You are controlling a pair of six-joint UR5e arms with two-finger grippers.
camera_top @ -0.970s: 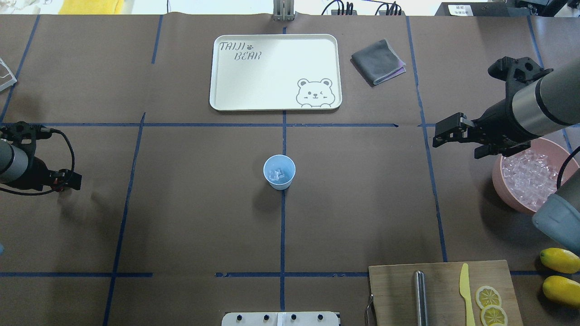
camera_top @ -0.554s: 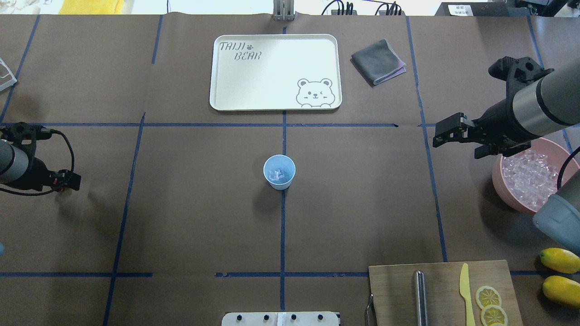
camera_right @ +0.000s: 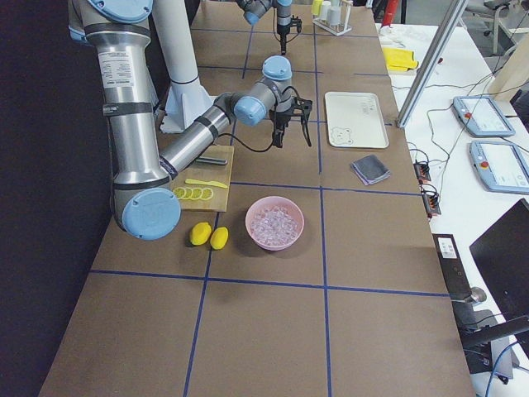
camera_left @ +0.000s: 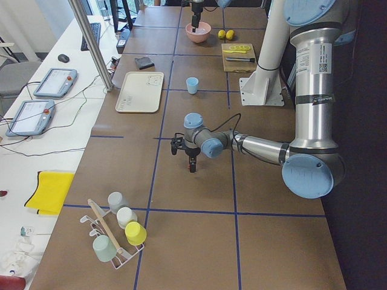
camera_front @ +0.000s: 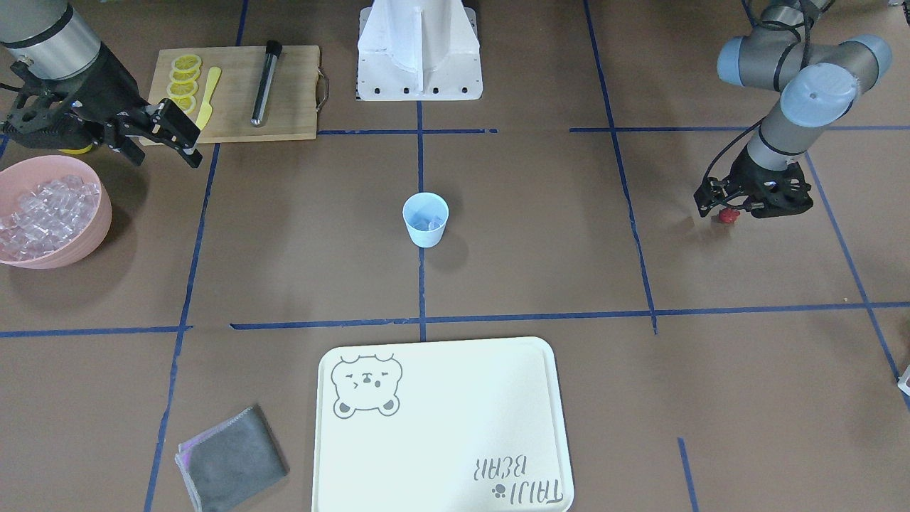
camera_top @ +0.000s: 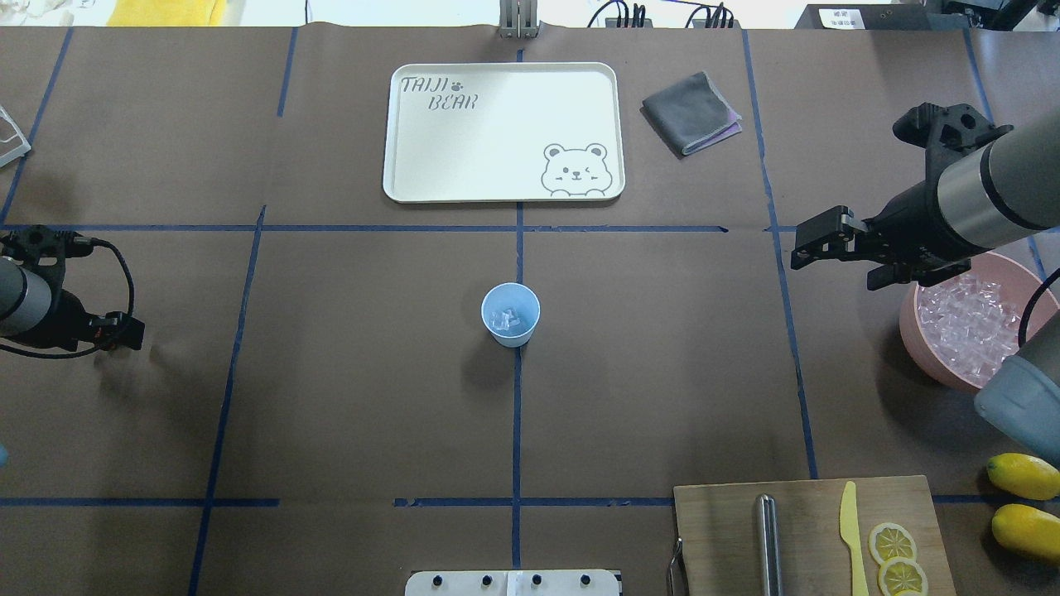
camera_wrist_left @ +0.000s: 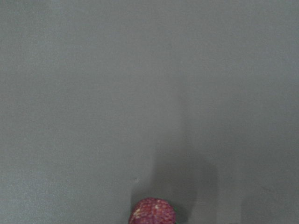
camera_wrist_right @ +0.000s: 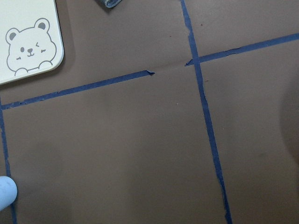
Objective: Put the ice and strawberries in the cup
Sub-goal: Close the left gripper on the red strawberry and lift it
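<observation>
The pale-blue cup (camera_top: 510,313) stands upright at the table's middle with a few clear ice cubes (camera_top: 504,319) inside; it also shows in the front view (camera_front: 426,219). My left gripper (camera_top: 124,331) is far to the cup's left, low over the table, still wide open around the small dark-red strawberry (camera_front: 726,215), which fills the bottom edge of the left wrist view (camera_wrist_left: 154,213). My right gripper (camera_top: 840,265) is open and empty, hovering beside the pink bowl (camera_top: 915,331) of ice cubes (camera_top: 965,319), far to the cup's right.
A white bear tray (camera_top: 503,132) and a folded grey cloth (camera_top: 690,112) lie at the far side. A cutting board (camera_top: 807,534) with a yellow knife, a metal rod and lemon slices is near my right, with two lemons (camera_top: 1024,501) beside it.
My left gripper has barely moved and is just starting to close around the strawberry. The right arm and the cup have hardly moved.
</observation>
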